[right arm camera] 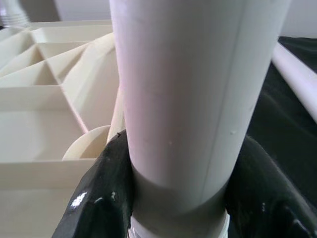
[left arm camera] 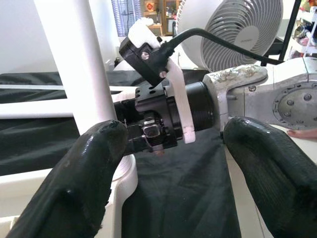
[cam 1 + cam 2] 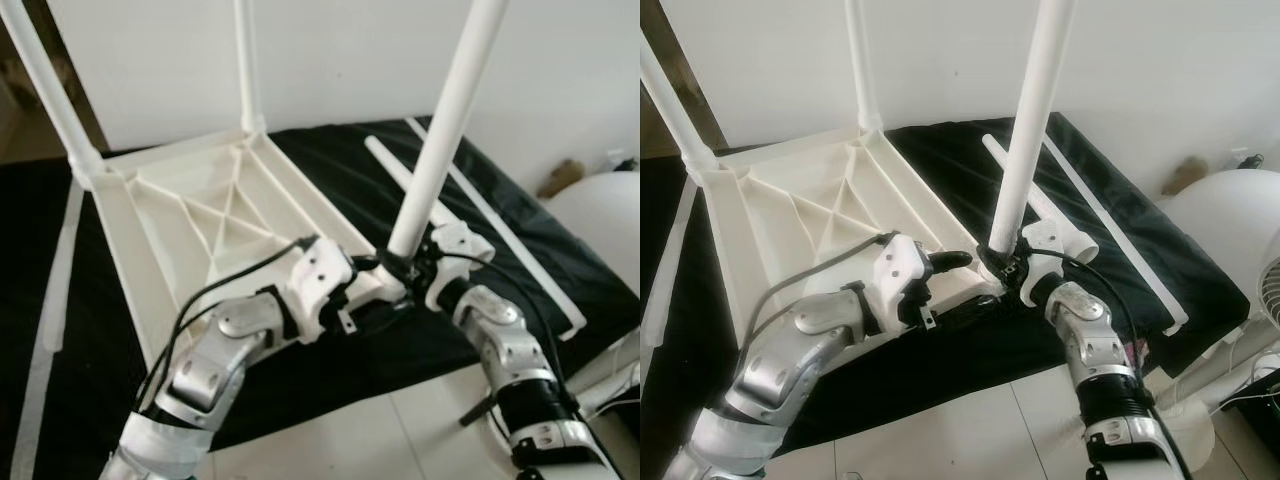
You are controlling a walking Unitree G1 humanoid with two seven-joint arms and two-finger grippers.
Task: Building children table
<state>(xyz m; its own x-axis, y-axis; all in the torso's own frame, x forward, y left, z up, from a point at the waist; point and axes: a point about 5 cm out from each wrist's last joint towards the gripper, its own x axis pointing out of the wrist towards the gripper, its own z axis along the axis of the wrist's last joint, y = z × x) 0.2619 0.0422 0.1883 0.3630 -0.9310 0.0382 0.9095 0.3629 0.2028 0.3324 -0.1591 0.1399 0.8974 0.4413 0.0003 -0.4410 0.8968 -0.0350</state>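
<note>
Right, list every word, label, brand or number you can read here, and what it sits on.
None can be read.
The fan hub carries a small dark mark, too blurred to read.
The white table top, the table leg in the right end effector and the left end effector show no lettering.

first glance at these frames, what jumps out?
The upside-down white tabletop lying on the black cloth, ribbed underside up, with two legs already standing at its far corners. At the near corner the right gripper is clamped round the base of a third white leg, seated at its socket. The left gripper hovers open beside that joint, and a loose leg lies behind on the cloth.
</note>
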